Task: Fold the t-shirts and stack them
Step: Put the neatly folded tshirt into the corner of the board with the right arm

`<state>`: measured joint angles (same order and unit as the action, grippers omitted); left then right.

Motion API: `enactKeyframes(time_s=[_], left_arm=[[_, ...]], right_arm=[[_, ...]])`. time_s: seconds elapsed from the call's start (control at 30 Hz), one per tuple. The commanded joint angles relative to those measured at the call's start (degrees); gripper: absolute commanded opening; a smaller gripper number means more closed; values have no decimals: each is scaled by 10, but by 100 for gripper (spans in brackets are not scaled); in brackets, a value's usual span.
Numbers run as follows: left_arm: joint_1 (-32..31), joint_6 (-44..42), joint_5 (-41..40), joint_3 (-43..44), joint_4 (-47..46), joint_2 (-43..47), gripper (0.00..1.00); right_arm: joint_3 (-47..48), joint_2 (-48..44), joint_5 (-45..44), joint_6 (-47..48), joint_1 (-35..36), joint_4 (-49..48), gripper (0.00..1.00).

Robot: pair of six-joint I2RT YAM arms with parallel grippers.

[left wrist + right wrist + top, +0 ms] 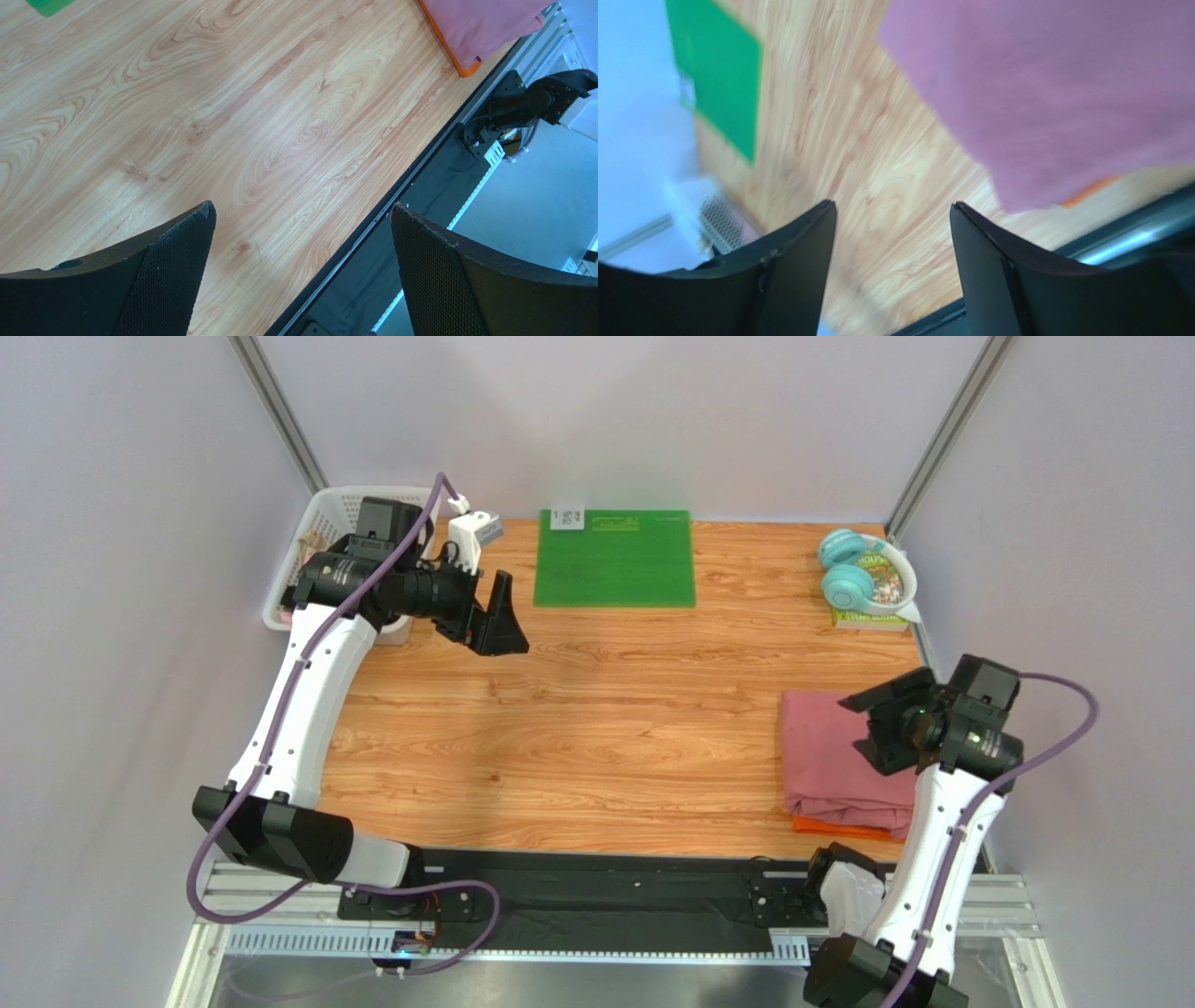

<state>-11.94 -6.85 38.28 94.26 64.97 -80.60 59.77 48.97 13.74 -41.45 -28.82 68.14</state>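
You have one pink shirt (839, 749) folded atop one orange shirt (839, 828), two in all, at 4 o'clock on the tabletop (617, 714), the long axis running roughly 9 to 3. Only your left wrist view shows orange along two edges. The left claw (498, 634), at 10 o'clock, gapes empty. The right claw (892, 204), beside the stack, stands apart, empty.

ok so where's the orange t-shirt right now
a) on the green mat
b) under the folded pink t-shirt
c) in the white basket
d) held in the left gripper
b: only a thin strip of the orange t-shirt shows, peeking out from beneath the near edge of the folded pink t-shirt stacked on it.
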Motion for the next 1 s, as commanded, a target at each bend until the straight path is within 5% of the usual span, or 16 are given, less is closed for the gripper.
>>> enactKeyframes(time_s=[0.0,0.3,0.6,0.77,0.97], left_arm=[[3,3,5,24,2,2,100],[3,-10,-19,19,9,11,100],[3,-20,-28,21,12,18,100],[3,-25,-37,21,16,23,100],[3,-26,-44,27,22,31,100]], right_arm=[[-129,64,261,-86,17,-209,67],[-155,183,21,-28,12,-165,71],[-245,352,10,1,10,-240,69],[-223,337,34,21,4,-236,69],[-121,200,109,30,0,-179,70]])
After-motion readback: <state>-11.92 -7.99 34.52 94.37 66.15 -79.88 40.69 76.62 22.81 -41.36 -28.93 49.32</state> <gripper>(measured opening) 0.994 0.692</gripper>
